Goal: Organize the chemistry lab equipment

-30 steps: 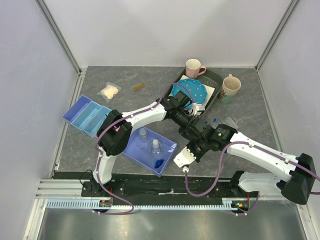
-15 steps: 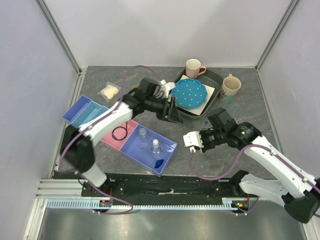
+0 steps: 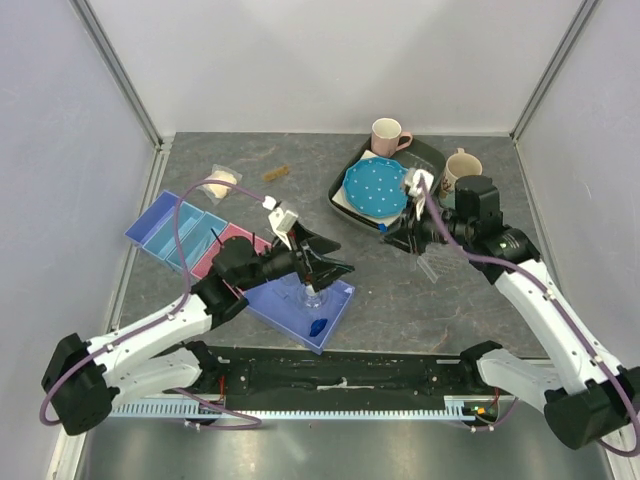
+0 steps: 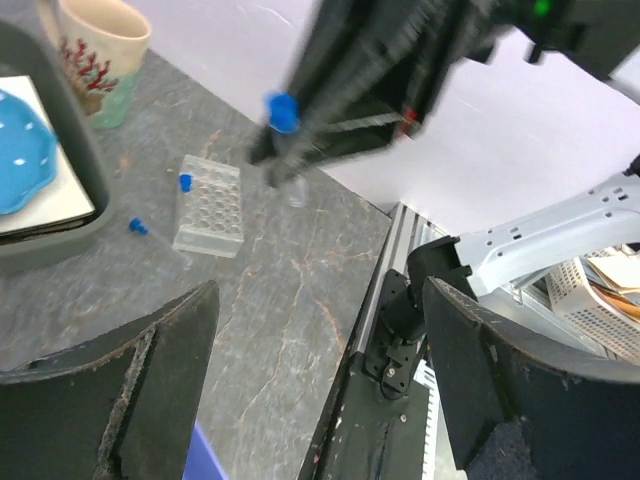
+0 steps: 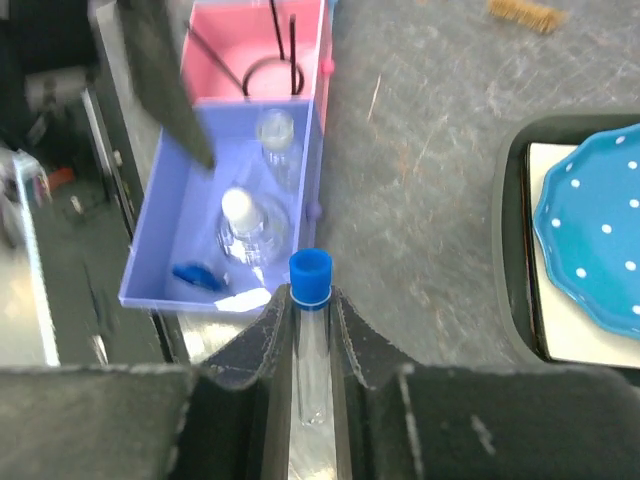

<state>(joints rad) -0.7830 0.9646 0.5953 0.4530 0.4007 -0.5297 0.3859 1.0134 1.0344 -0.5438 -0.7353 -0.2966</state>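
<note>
My right gripper (image 5: 311,322) is shut on a clear blue-capped tube (image 5: 311,277), held above the table beside the plate's tray; from above this gripper (image 3: 392,233) shows near the clear tube rack (image 3: 431,264). The rack (image 4: 209,205) holds one blue-capped tube (image 4: 185,181), and another (image 4: 137,227) lies beside it. My left gripper (image 3: 333,259) hangs open and empty over the purple tray (image 3: 338,296). That tray holds clear little bottles (image 5: 243,222) and a blue hexagonal piece (image 5: 197,275). A black wire ring (image 5: 268,70) lies in the pink tray (image 5: 225,35).
A blue dotted plate (image 3: 375,188) sits in a dark tray (image 3: 340,205) at the back, with two mugs (image 3: 388,134) (image 3: 461,173) near it. A bag of white wads (image 3: 220,182), a brown piece (image 3: 275,173) and blue trays (image 3: 168,226) lie at the left.
My left arm has swung back from the plate to the purple tray and its gripper has opened. My right arm has carried the tube away from the front toward the plate.
</note>
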